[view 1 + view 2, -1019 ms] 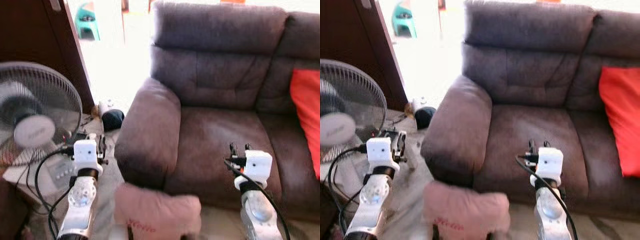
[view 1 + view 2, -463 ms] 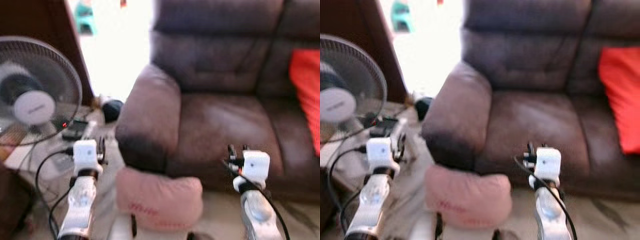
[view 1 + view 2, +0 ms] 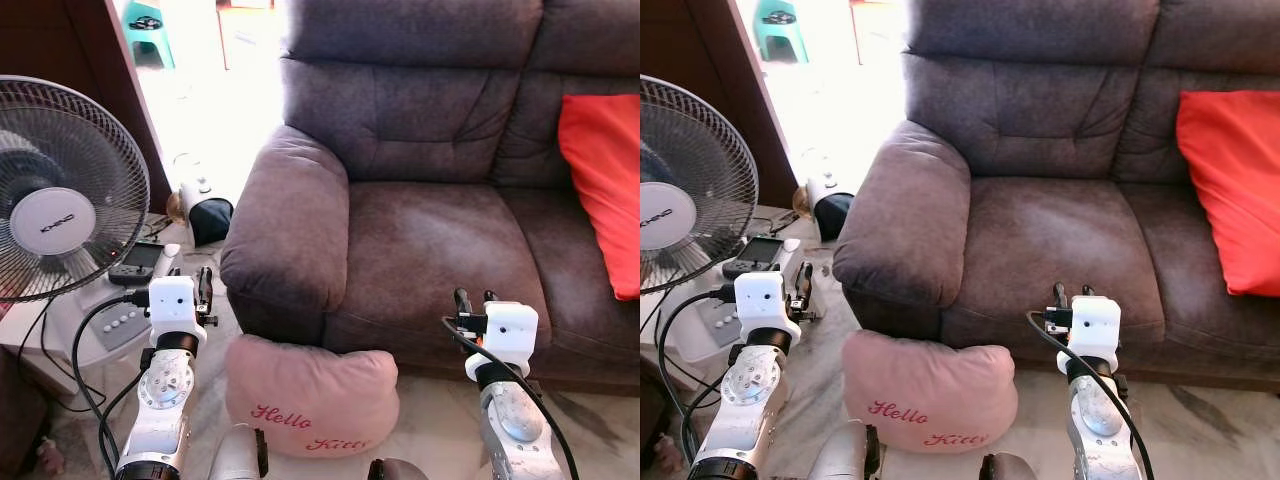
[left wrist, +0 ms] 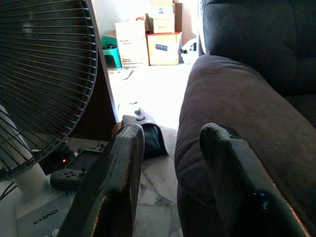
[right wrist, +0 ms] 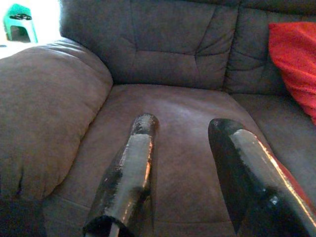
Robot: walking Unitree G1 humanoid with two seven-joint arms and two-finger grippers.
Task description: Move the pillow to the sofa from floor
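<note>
Pink "Hello Kitty" pillow (image 3: 311, 396) lies against sofa (image 3: 420, 230); left gripper (image 4: 168, 143) and right gripper (image 5: 183, 129) both released

Pink pillow (image 3: 311, 394) (lettered "Hello Kitty") — on floor, against brown sofa (image 3: 430, 240) front.

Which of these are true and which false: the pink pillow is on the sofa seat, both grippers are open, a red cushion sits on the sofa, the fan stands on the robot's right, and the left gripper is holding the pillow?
1. The pink pillow lies on the sofa seat. False: it is on the floor, against the sofa's front below the armrest.
2. Both grippers are open. True: left gripper and right gripper each show spread fingers with nothing between.
3. A red cushion sits on the sofa. True.
4. The fan stands on the robot's right. False: it is on its left.
5. The left gripper holds the pillow. False: it is empty, raised beside the armrest.
</note>
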